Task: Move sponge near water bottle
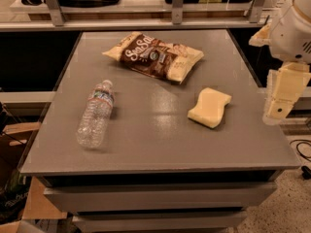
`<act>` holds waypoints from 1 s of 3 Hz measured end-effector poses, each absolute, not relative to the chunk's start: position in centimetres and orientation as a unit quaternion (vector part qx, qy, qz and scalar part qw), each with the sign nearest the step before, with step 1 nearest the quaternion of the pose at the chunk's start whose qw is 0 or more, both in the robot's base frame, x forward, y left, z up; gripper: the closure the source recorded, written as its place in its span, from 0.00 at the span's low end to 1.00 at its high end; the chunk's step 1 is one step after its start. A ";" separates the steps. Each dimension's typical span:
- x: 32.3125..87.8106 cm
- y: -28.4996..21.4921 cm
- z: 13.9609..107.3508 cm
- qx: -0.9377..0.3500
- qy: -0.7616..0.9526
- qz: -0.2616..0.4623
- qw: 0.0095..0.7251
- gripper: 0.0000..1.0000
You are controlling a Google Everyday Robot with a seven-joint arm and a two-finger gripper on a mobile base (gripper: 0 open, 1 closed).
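Observation:
The pale yellow sponge [210, 107] lies flat on the grey table [155, 140], right of centre. The clear water bottle [95, 113] with a white cap lies on its side at the left of the table, cap pointing away from me. The two are well apart. My gripper [282, 95], cream-coloured under a white arm joint, hangs beyond the table's right edge, to the right of the sponge and not touching it. It holds nothing that I can see.
A cream-and-brown chip bag [154, 56] lies at the back centre of the table. A shelf rail with metal posts [177, 4] runs behind the table. Cardboard [19, 178] sits on the floor at the left, cables [303, 154] at the right.

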State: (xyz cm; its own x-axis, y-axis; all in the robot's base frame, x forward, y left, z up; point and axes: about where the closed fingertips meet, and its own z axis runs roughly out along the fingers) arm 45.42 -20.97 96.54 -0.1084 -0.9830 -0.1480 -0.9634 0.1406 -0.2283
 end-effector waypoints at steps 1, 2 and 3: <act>46.8 -20.3 94.6 -0.726 0.677 -0.020 0.115 0.00; 47.9 -19.5 92.3 -0.788 0.606 0.010 0.106 0.00; 48.0 -18.2 90.5 -0.838 0.535 0.037 0.100 0.00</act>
State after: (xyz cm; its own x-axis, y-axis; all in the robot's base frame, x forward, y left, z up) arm 48.03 -18.22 90.47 0.4254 -0.8890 -0.1693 -0.9039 -0.4084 -0.1268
